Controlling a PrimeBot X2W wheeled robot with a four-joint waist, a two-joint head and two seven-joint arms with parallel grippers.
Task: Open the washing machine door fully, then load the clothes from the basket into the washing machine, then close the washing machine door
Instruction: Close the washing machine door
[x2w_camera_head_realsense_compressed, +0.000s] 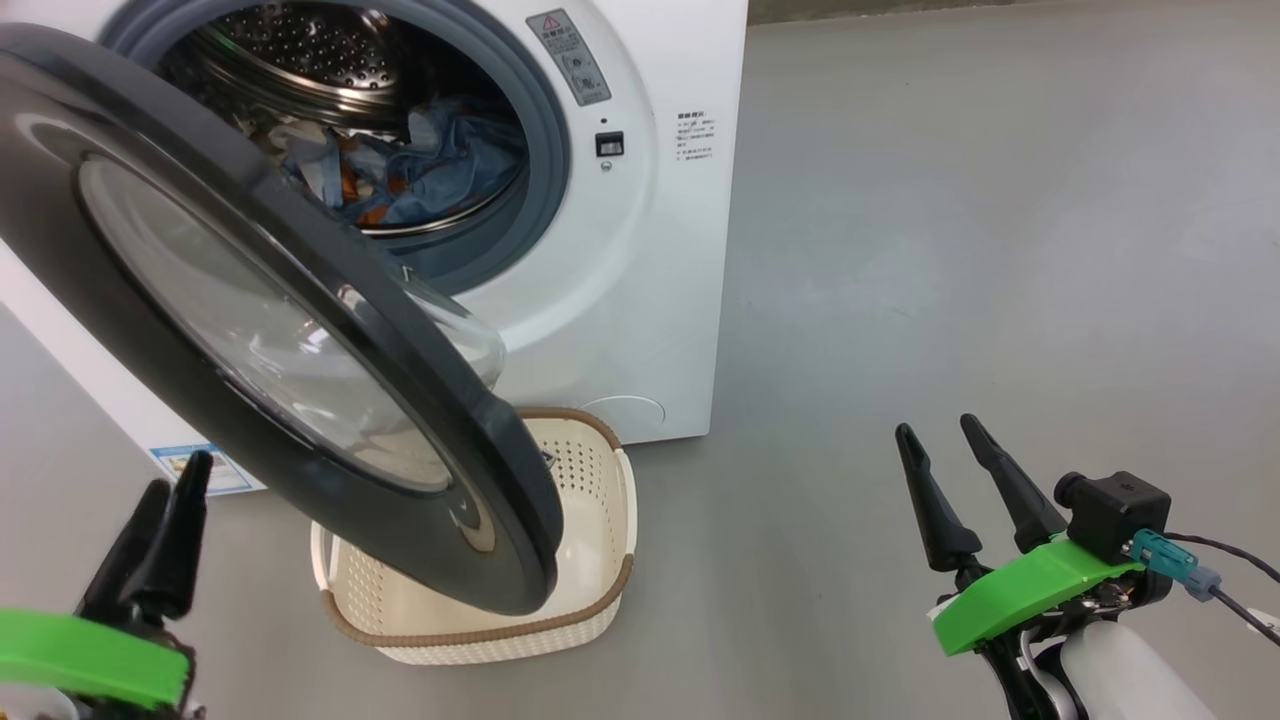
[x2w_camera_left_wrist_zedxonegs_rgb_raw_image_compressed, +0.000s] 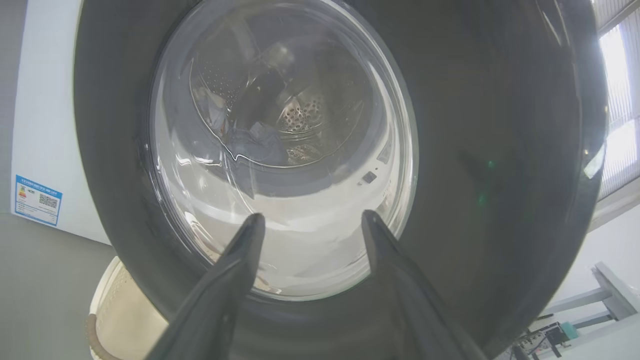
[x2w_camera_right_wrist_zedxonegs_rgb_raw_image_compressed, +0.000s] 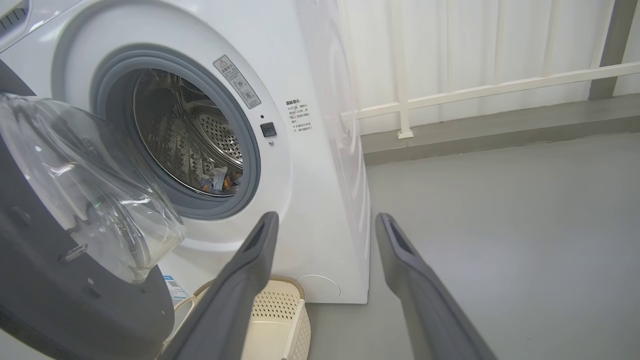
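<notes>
The white washing machine (x2w_camera_head_realsense_compressed: 640, 250) stands at the upper left with its black round door (x2w_camera_head_realsense_compressed: 280, 330) swung partway out over the basket (x2w_camera_head_realsense_compressed: 590, 520). Light blue clothes (x2w_camera_head_realsense_compressed: 440, 170) lie inside the steel drum. The part of the basket's inside that shows holds nothing. My left gripper (x2w_camera_head_realsense_compressed: 175, 490) is at the lower left, just outside the door. In the left wrist view its fingers (x2w_camera_left_wrist_zedxonegs_rgb_raw_image_compressed: 310, 216) stand apart, open and empty, facing the door's glass (x2w_camera_left_wrist_zedxonegs_rgb_raw_image_compressed: 280, 150). My right gripper (x2w_camera_head_realsense_compressed: 940, 430) hangs open and empty over the floor at the lower right, pointing at the machine (x2w_camera_right_wrist_zedxonegs_rgb_raw_image_compressed: 310, 175).
Bare grey floor (x2w_camera_head_realsense_compressed: 950, 250) stretches right of the machine. A white railing (x2w_camera_right_wrist_zedxonegs_rgb_raw_image_compressed: 500, 90) and curtain run along the far wall. A blue label (x2w_camera_left_wrist_zedxonegs_rgb_raw_image_compressed: 38, 199) sits low on the machine's front. A pale frame (x2w_camera_left_wrist_zedxonegs_rgb_raw_image_compressed: 600, 295) stands beyond the door's edge.
</notes>
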